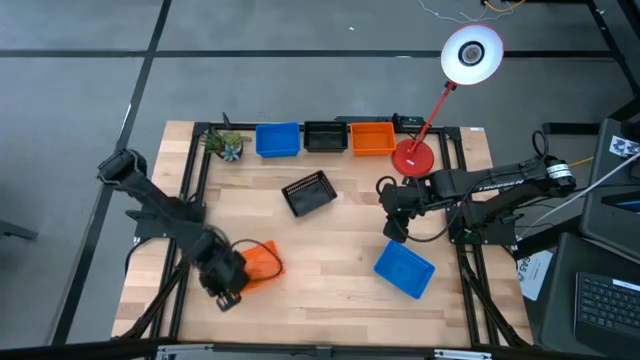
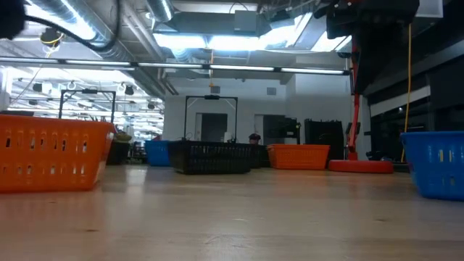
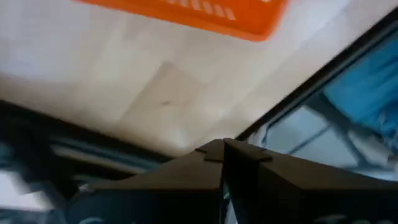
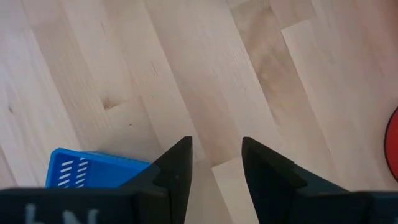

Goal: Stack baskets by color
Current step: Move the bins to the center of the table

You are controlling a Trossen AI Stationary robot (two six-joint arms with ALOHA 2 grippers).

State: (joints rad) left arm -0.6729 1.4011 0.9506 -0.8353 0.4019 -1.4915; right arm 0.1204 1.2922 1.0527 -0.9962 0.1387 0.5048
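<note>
Nearest the table's front edge, at the left: left gripper (image 1: 226, 292), fingers pressed together on nothing, just beside a loose orange basket (image 1: 262, 260) on the wood. Across at the front right: a loose blue basket (image 1: 404, 269), turned at an angle, lying flat. Just behind that blue basket, above bare boards: right gripper (image 4: 216, 163), fingers (image 4: 177, 163) spread apart and empty, pointing down at the wooden table (image 1: 340, 290). Toward the middle: a black mesh basket (image 1: 309, 193), also skewed, standing alone. Behind the right gripper, near the back right: red desk lamp (image 1: 413, 157) on its round base, white head leaning out past the table edge. Along the back edge, side by side: small potted plant (image 1: 227, 145) at the left, then a blue basket (image 1: 277, 139), a black mesh basket (image 1: 323, 136) and an orange basket (image 1: 371, 137).
</note>
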